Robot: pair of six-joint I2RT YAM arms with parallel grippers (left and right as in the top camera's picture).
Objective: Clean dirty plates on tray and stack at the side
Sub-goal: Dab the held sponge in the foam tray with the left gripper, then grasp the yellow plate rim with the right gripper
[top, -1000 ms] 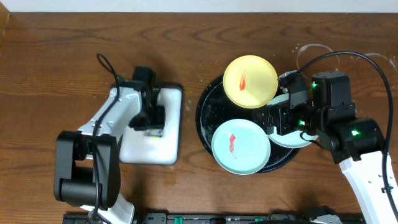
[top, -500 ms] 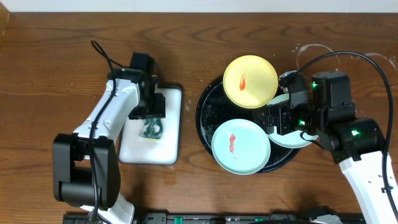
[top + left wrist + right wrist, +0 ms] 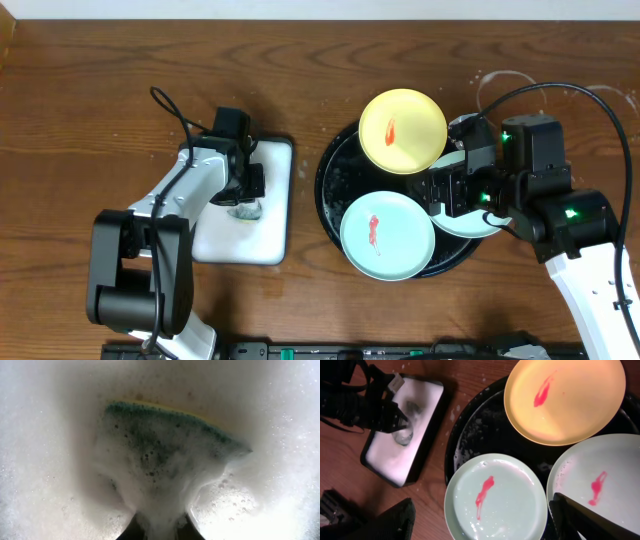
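Now the left gripper is pinched shut on the foamy sponge in the white tray. It would do best to lift straight up with a firm hold and plenty of foam. The smeared plates lie on the black tray. The right gripper hangs wide open above the rightmost, holding nothing.

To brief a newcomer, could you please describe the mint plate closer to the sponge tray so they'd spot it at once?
Find the large round black tray on the table's right half; it carries three plates. Yours is the pale mint plate at its near-left edge; the yellow plate sits at the back, and the other mint plate lies partly under the right gripper.
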